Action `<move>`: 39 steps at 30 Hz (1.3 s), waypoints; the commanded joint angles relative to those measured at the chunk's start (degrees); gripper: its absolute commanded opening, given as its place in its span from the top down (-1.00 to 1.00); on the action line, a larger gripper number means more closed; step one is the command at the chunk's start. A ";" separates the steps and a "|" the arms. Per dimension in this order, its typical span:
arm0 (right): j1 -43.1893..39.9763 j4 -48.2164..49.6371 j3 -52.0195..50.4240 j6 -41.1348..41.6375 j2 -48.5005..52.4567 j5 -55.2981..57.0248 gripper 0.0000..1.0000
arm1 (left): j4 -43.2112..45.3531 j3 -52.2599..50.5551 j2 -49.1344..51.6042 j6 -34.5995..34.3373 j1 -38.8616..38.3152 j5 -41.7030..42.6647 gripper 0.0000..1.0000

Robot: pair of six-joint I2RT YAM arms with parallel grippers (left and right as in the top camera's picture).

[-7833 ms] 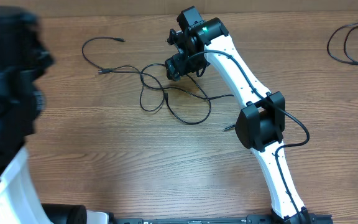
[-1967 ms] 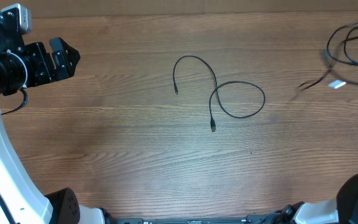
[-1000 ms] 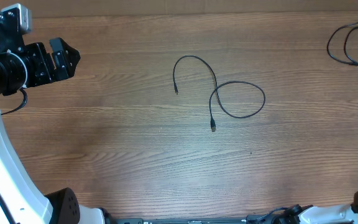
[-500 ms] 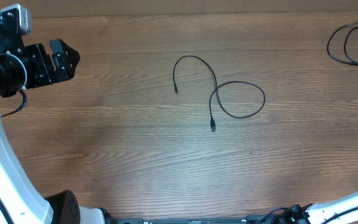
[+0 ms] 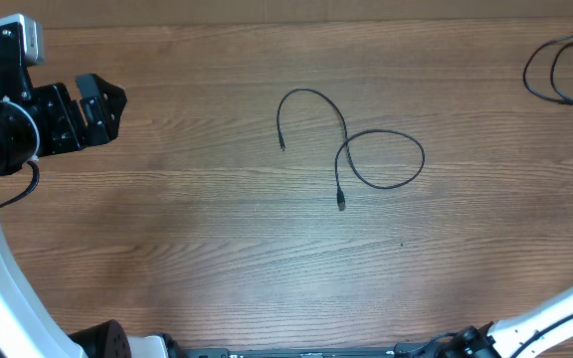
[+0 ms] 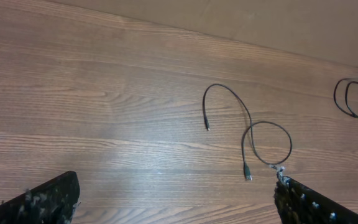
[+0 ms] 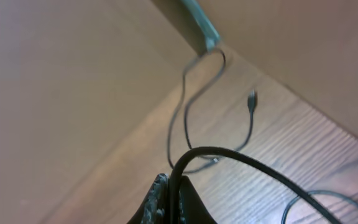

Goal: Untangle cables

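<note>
Across the middle of the wooden table (image 5: 217, 249) lies the centre cable (image 5: 344, 141), a thin black cord curled into one open loop. It has a small plug at each end, and nothing rests on it or blocks it. At the far right corner a second cord, the far cable (image 5: 526, 72), bends in loose curves and runs off the edge.

The left gripper (image 5: 110, 111) hangs at the left side, well apart from both cords, its dark fingers spread wide with nothing between them. The right gripper (image 7: 166, 199) is out of the overhead view. Its own camera shows the fingertips pressed together on the held cable (image 7: 199, 150), which arcs up and away from them, with a blurred plain brown panel behind.

Nearly eight seconds ago a knot of several cords lay at the centre under the right arm; now only the single looped cord is there. Since half a second ago that cord has not moved, while the left gripper has shifted slightly.

The tabletop is matt brown wood with straight grain, and the cords are smooth and slender.
</note>
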 commanded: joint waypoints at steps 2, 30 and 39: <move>2.80 3.93 -9.31 -1.55 2.01 6.23 0.92 | -0.11 0.04 -0.61 0.15 -0.42 0.46 -1.00; 0.52 14.97 -31.76 1.55 1.97 0.70 -1.00 | -0.11 0.04 -0.63 -0.02 -0.42 0.46 -1.00; 5.35 11.10 -26.91 1.55 -6.75 0.24 -1.00 | -0.11 0.04 -0.63 -0.02 -0.42 0.46 -1.00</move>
